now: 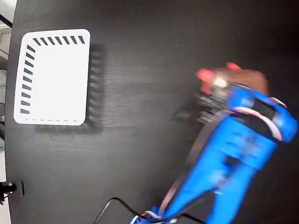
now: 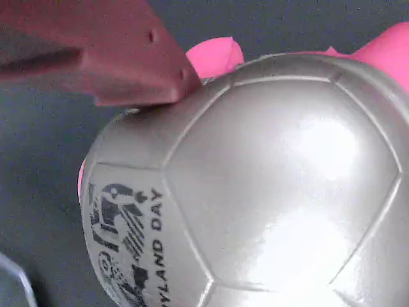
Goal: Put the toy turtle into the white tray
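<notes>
Tray [image 1: 53,79] white and bare inside; gripper [image 1: 219,91] at turtle [image 2: 255,192], grip state unclear.

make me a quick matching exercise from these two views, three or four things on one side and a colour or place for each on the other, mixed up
Things:
1. toy turtle
2. white tray
3. arm
4. table

Descriptions:
A. blue, coming in from the bottom right of the fixed view
B. black surface under everything
C. shiny grey domed shell with pink parts, filling the wrist view
D. nothing in it, at the left of the fixed view

Pairs: 1-C, 2-D, 3-A, 4-B
</notes>
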`<control>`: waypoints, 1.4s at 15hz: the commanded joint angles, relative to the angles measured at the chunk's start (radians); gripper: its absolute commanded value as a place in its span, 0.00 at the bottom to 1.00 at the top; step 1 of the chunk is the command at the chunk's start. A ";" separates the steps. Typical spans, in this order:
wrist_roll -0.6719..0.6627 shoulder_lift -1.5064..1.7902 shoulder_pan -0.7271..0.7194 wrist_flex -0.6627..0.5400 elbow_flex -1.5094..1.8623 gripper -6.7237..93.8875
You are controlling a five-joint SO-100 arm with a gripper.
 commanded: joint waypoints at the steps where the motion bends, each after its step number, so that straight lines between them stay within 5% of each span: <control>1: 0.133 0.172 -0.176 0.038 -0.049 0.03; 10: 0.552 0.020 -0.856 -0.054 -0.181 0.03; 21: 0.574 -0.287 -0.942 -0.077 -0.311 0.03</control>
